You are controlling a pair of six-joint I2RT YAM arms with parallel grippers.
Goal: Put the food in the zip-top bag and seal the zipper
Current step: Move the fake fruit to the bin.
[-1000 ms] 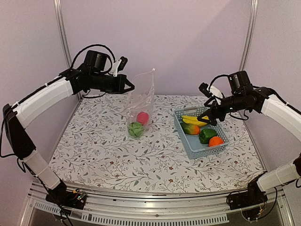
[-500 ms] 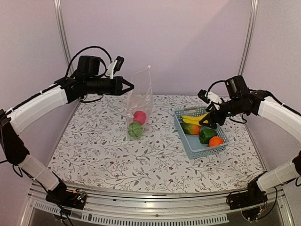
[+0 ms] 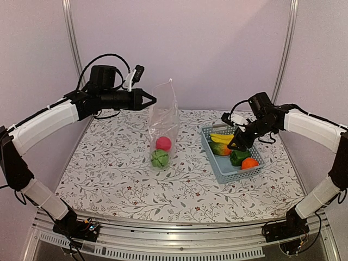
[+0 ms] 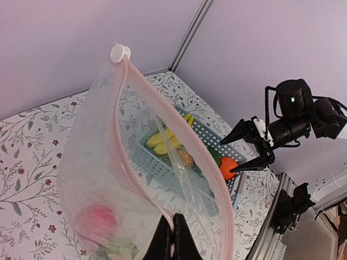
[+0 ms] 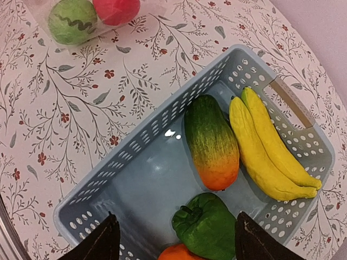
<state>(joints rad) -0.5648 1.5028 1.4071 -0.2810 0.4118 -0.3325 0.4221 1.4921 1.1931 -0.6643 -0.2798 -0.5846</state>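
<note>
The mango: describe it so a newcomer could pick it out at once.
Find the light-blue basket on the right of the floral table. The mango lies inside, beside the yellow bananas and green pepper. Only it fades from green to orange.

Our right wrist view cuts off the orange [image 5: 176, 252] at the bottom edge and the pink fruit [image 5: 116, 8] at the top.

The zip-top bag [image 4: 97, 162] gapes wide upward; basket [image 5: 157, 138] walls hem the mango [image 5: 211, 143].
</note>
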